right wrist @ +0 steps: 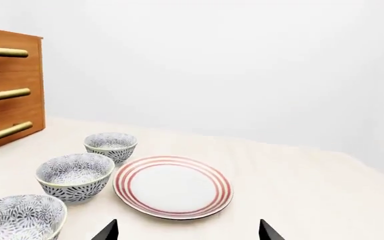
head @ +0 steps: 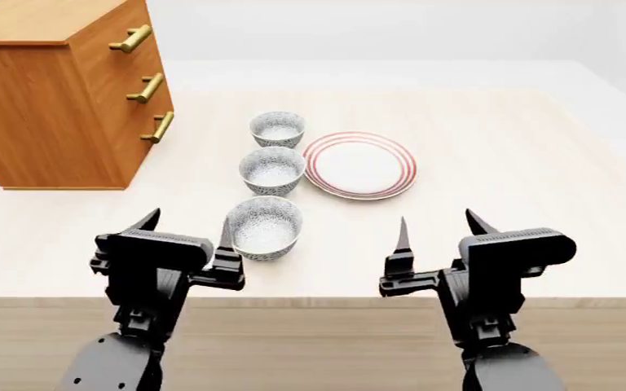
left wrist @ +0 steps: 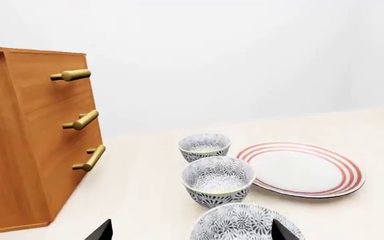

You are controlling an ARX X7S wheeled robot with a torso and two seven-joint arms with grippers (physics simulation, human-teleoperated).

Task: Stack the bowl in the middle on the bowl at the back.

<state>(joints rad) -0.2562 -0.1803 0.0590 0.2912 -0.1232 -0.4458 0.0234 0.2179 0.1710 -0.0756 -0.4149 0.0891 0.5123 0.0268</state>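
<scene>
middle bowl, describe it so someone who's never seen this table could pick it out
Start at the wooden drawer chest; beside it three patterned bowls run in a line away from the robot. The middle bowl has the red-ringed plate at its side. Unlike its twins, it has a bowl both ahead and behind.

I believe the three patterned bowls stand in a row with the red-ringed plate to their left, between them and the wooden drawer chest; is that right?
Not quite. The three bowls, front, middle and back, do stand in a row, but the red-ringed plate lies to their right, on the side away from the wooden drawer chest. The head view shows this plainly.
</scene>
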